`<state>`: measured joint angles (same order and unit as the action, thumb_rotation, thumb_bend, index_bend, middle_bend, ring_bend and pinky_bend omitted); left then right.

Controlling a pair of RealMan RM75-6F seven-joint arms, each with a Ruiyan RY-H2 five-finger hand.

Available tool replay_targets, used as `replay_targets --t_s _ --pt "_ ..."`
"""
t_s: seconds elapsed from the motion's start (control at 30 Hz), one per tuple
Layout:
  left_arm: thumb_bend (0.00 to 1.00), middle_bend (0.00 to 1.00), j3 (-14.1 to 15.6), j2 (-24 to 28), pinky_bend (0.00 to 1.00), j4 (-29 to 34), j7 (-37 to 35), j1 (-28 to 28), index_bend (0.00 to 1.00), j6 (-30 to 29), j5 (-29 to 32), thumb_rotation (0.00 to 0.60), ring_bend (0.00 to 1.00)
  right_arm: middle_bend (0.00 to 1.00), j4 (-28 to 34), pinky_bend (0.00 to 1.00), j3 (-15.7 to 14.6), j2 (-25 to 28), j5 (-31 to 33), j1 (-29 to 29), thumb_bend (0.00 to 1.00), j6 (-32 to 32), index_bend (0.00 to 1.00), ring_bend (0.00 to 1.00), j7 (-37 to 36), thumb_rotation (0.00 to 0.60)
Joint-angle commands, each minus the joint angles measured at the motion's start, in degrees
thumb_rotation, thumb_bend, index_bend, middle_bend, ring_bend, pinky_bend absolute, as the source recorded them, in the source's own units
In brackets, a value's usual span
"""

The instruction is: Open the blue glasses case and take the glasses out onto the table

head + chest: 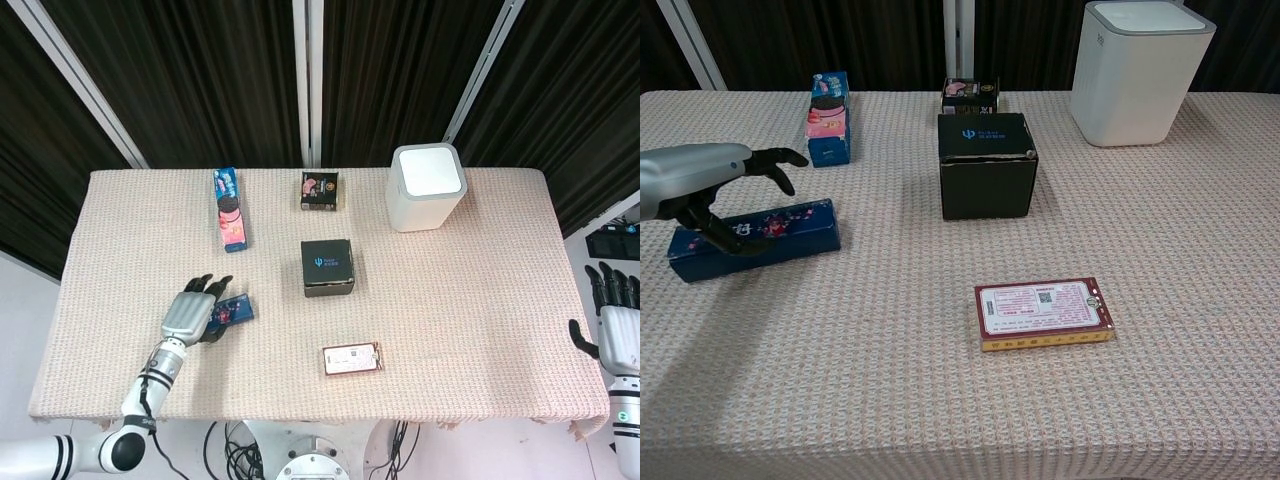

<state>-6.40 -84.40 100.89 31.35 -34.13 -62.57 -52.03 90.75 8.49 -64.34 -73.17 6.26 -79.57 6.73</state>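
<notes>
Blue, long rectangular glasses case (755, 238) lies at the desk's (480, 300) near left, its long axis running left to right. Left hand (702, 185) hovers directly over it, fingers (780, 160) spread, thumb at its near side; the right hand (617, 330), open, hangs far off the right edge.

We see bare cloth (1200, 260) across the right side; the black box (985, 165), red card (1043, 314) and white bin (1143, 70) crowd the middle and rear.
</notes>
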Motion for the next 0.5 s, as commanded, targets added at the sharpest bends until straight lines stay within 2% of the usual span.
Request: replay_targets --t_s 0.03,0.5 --pt "0.35 0.2 -0.01 0.23 0.1 0.27 -0.36 -0.1 0.02 0.1 0.38 0.6 0.05 0.0 -0.21 0.0 -0.01 0.02 0.14 0.05 0.33 0.19 0.0 0.0 -0.18 0.6" --pt "0.36 0.29 0.14 0.76 0.15 1.11 -1.0 -0.55 0.03 -0.35 1.97 0.6 0.11 0.0 -0.38 0.0 -0.26 0.13 0.14 0.25 0.33 0.72 0.0 0.0 -0.39 0.6"
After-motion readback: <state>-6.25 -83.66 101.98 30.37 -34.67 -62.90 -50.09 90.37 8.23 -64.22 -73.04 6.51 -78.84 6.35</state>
